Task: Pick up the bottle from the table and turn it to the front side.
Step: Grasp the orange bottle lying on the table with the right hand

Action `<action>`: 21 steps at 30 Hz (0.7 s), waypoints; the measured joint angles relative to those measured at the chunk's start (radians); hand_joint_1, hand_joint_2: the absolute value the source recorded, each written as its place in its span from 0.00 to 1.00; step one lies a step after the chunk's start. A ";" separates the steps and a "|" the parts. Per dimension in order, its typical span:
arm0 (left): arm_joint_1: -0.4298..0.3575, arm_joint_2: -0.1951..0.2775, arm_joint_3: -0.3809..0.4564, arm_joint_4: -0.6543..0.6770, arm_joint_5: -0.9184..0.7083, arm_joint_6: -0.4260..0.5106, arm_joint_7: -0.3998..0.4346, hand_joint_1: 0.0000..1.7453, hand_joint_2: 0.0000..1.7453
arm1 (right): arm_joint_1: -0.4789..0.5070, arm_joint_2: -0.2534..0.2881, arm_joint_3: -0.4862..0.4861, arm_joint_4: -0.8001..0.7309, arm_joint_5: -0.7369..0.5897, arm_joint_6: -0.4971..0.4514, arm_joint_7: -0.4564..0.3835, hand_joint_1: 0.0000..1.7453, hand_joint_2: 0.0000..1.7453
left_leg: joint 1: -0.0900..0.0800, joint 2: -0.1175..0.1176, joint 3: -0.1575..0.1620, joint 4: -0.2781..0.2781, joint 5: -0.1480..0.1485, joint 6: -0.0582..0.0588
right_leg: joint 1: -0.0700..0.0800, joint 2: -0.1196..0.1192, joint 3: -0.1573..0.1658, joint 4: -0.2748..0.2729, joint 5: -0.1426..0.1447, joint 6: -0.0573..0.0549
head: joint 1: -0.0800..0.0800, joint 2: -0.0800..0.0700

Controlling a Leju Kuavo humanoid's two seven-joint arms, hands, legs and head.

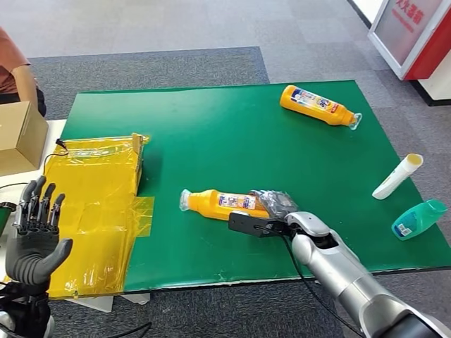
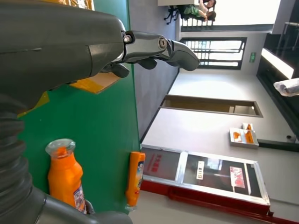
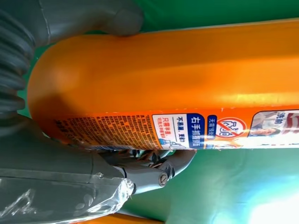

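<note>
Fingers (image 3: 155, 170) of right hand (image 1: 271, 211) wrap orange bottle (image 1: 220, 204) lying on green mat (image 1: 239, 141); left hand (image 1: 34, 232) spread, holding nothing.

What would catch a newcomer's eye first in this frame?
The right hand closing around the base end of an orange bottle lying on its side near the middle of the green mat. A second orange bottle lies at the mat's far right. The left hand hangs raised with its fingers upright beside yellow plastic sheeting at the mat's left edge.
</note>
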 joint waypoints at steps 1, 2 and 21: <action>0.000 0.000 0.000 0.000 0.000 0.000 0.000 0.00 1.00 | -0.002 0.000 0.002 0.002 0.000 -0.001 -0.002 1.00 1.00 | 0.000 0.000 0.000 0.000 0.000 0.000 | 0.000 0.000 0.000 0.000 0.000 0.000 | 0.000 0.000; 0.000 0.000 0.000 0.000 0.001 0.001 0.000 0.00 1.00 | -0.004 0.000 0.005 0.004 -0.002 -0.003 -0.004 1.00 1.00 | 0.000 0.000 0.000 0.000 0.000 0.000 | 0.000 0.000 0.000 0.000 0.000 0.000 | 0.000 0.000; 0.002 0.001 0.000 0.003 0.001 0.005 0.000 0.00 1.00 | 0.047 0.009 -0.062 -0.068 -0.199 -0.106 -0.076 1.00 1.00 | 0.000 0.000 -0.001 0.000 0.001 0.000 | 0.000 0.000 -0.001 0.000 0.001 0.000 | 0.000 0.000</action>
